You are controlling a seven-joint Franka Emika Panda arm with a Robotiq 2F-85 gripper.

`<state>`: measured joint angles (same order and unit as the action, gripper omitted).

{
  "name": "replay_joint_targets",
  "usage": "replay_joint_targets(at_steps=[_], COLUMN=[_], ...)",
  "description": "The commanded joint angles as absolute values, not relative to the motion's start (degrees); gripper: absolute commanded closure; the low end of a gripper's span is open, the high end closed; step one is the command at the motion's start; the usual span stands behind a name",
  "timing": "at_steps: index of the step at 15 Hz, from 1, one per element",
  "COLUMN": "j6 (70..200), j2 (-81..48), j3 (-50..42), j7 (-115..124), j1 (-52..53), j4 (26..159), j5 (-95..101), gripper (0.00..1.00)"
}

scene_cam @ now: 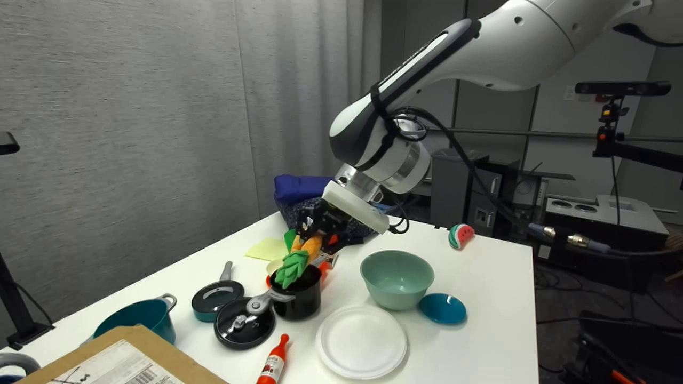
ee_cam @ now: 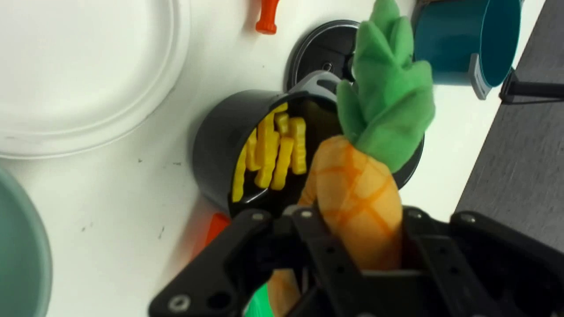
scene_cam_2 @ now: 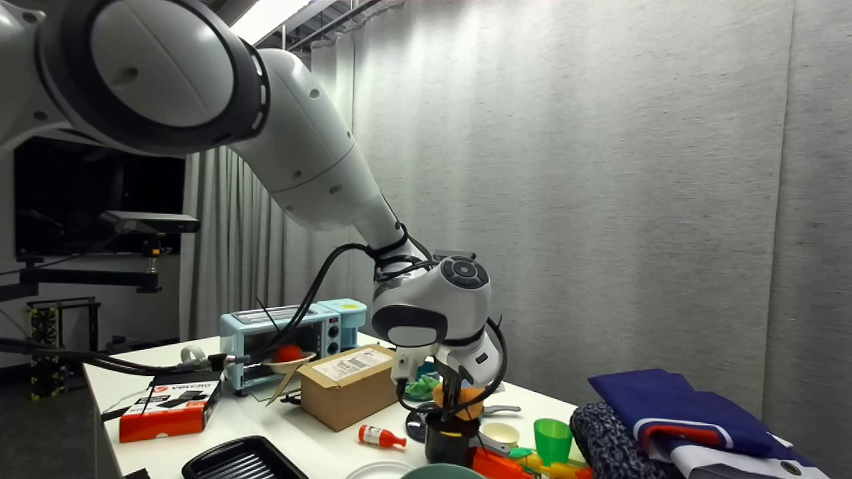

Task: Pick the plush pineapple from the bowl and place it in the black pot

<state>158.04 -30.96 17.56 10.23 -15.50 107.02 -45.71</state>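
The plush pineapple, with an orange body (ee_cam: 357, 189) and green leaves (scene_cam: 292, 269), is held between the fingers of my gripper (ee_cam: 359, 220). It also shows partly behind the gripper in an exterior view (scene_cam_2: 459, 402). Its leaves point downward over the mouth of the black pot (scene_cam: 299, 303). I cannot tell how far the leaves reach inside. The black pot (ee_cam: 220, 145) holds several yellow fries (ee_cam: 282, 152). The mint-green bowl (scene_cam: 397, 288) stands beside the pot with nothing visible inside; its rim shows in the wrist view (ee_cam: 42, 246).
A white plate (scene_cam: 362, 341) and a blue dish (scene_cam: 443, 308) lie near the bowl. A black lid (scene_cam: 243, 325), a frying pan (scene_cam: 217, 296) and a red bottle (scene_cam: 273, 362) lie around the pot. A green cup (scene_cam_2: 552, 439) and cardboard box (scene_cam_2: 349, 392) stand nearby.
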Motion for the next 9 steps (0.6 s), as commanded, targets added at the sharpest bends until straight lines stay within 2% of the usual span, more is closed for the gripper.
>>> replay_joint_targets(at_steps=[1,4,5,7,9], j6=[152.7,149.2,148.5,147.9,147.8], j2=[-34.8,-36.9,-37.5,-38.3,-38.3], j3=[13.8,12.4,11.7,10.9,10.3], j7=[7.2,6.8,7.4,7.2,6.9], j1=[-12.2,-10.9,-10.1,-9.2,-8.5], j4=[101.4,98.9,98.1,96.8,95.8], j5=[-47.5,-47.5,-47.0,-46.8,-46.4], gripper=[0.95,0.95,0.55,0.48,0.32])
